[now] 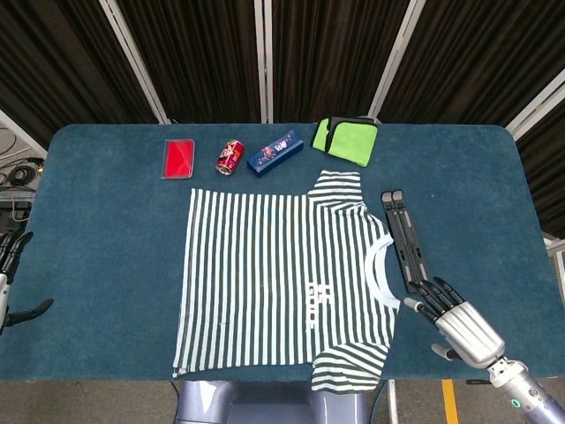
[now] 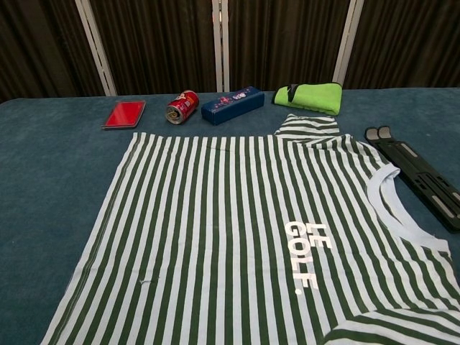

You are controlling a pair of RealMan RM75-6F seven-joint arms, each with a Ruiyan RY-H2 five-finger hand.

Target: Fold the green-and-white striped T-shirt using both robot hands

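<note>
Green-and-white striped cotton T-shirt [image 1: 287, 278] lies flat on blue table [image 1: 106, 230], collar twd right. Right hand [image 1: 457, 321] hovers near collar, fingers spread, empty; left hand [image 1: 11, 283] at table edge, fingers apart, empty.

A green-and-white striped cotton T-shirt [image 1: 282, 278] with white lettering covers the middle of the dark blue cloth-covered table [image 1: 97, 230]. Along the far edge: flat red case [image 1: 178, 159], red can [image 1: 230, 157], navy box [image 1: 275, 152], lime-green cloth [image 1: 347, 140].

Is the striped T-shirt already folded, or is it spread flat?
Spread flat. The T-shirt lies open, both sleeves out, collar and print showing.
</note>
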